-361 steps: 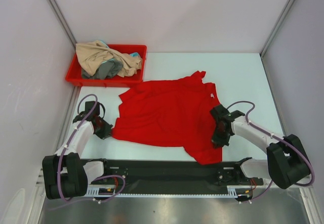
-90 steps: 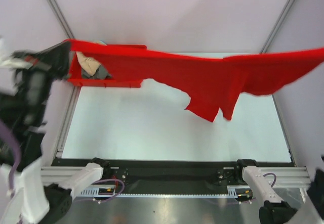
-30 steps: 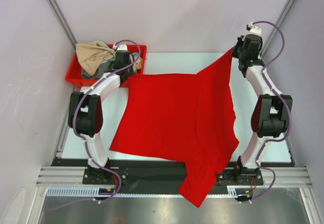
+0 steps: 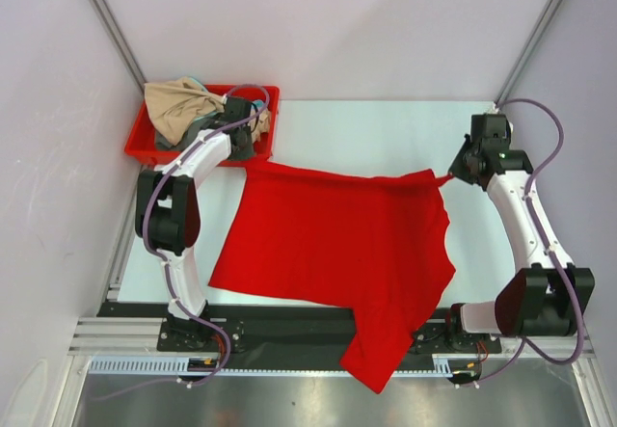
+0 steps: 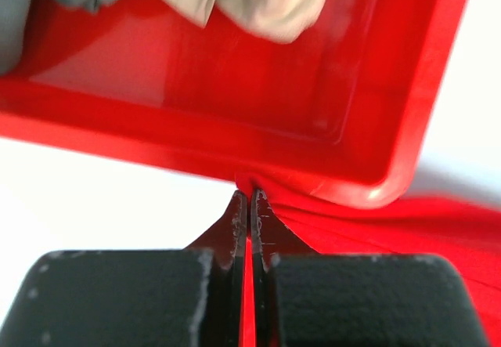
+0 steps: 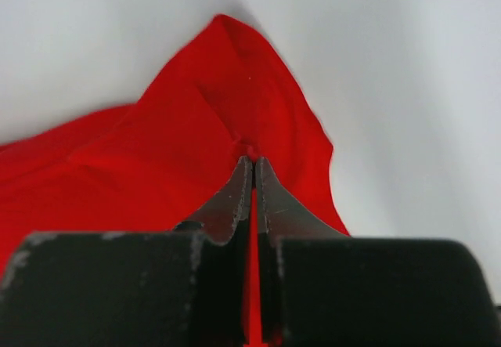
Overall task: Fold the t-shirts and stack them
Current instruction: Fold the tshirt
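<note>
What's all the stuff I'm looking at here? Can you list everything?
Bright red cloth t-shirt: one, red, spread on the table, near corner hanging over the front edge.
Crumpled shirts: a heap, beige-tan on top with grey and light blue showing, in the tray; count unclear.
Rigid plastic tray: one, red, far left corner.
Table: one, pale.
Left gripper: one, black, shut on the red shirt's far left corner.
Right gripper: one, black, shut on its far right corner.
</note>
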You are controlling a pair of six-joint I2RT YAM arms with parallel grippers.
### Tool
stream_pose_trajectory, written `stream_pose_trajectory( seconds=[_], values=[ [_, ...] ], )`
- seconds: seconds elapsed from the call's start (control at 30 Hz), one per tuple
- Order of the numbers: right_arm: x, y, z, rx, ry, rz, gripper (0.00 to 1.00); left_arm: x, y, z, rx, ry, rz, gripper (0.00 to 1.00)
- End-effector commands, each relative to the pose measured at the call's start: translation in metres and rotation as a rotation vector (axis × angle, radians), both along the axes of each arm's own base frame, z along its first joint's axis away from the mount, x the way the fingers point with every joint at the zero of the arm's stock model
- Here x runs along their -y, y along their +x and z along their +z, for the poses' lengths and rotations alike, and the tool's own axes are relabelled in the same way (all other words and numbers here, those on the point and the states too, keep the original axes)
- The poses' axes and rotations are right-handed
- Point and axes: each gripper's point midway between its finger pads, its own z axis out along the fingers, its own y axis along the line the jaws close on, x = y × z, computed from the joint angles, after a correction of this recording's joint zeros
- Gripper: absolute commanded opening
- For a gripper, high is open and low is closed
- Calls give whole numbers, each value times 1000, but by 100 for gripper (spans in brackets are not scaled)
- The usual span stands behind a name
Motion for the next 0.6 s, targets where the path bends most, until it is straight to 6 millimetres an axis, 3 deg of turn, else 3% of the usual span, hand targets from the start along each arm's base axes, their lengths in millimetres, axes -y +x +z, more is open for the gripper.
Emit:
stream_pose_trajectory(
  seconds=[0.0,0.2,0.57],
  values=[
    [0,-30,0,-31,19,-33,0,-9,-21,0,-88,47,-16,0],
    [-4,-60,-2,-47,77,-73,0,-15,-46,-15,-166,57,16,0],
    [-10,-118,-50,-164,119,-97,0,-21,-82,-41,-267,57,58,0]
  ],
)
